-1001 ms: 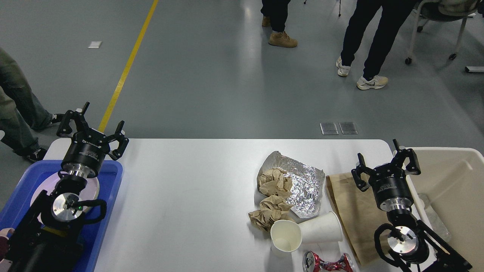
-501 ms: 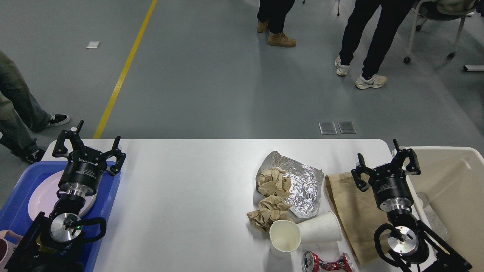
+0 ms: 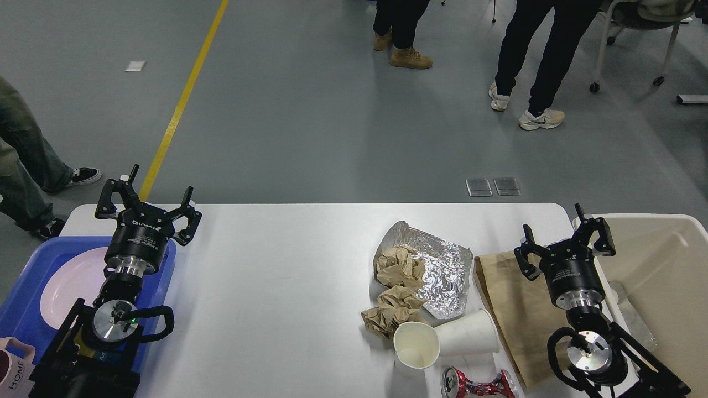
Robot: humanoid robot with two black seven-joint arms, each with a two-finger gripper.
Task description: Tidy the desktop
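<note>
Risk sits mostly in the litter heap to the left of the right claw (image 3: 563,239), which hangs with its fingers spread wide and empty over a flat brown paper bag (image 3: 511,309). In my judgement a careless reach from that claw could tip the two paper cups (image 3: 442,340), one upright and one lying on its side against it, or roll the crushed red can (image 3: 478,383) off the near edge of the desk (image 3: 276,287), since the can lies close to that edge. Sheet foil (image 3: 442,271) and two crumpled brown paper wads (image 3: 399,287) rest touching one another just beyond the cups; they are light and loose, so a pinch may lift only part of the pile and drag the rest. Off to the right of the same claw stands a beige bin (image 3: 664,265) at the end of the desk, a likely place for the rubbish, with its rim between claw and hollow. Far across, the left claw (image 3: 146,213) is likewise wide and empty, poised above the far corner of a blue tray (image 3: 22,293) that carries a pale pink plate (image 3: 66,282); a mug (image 3: 14,367) shows at the tray's near corner. Between the left claw and the litter heap the white desk lies bare, and people's legs stand on the floor beyond.
</note>
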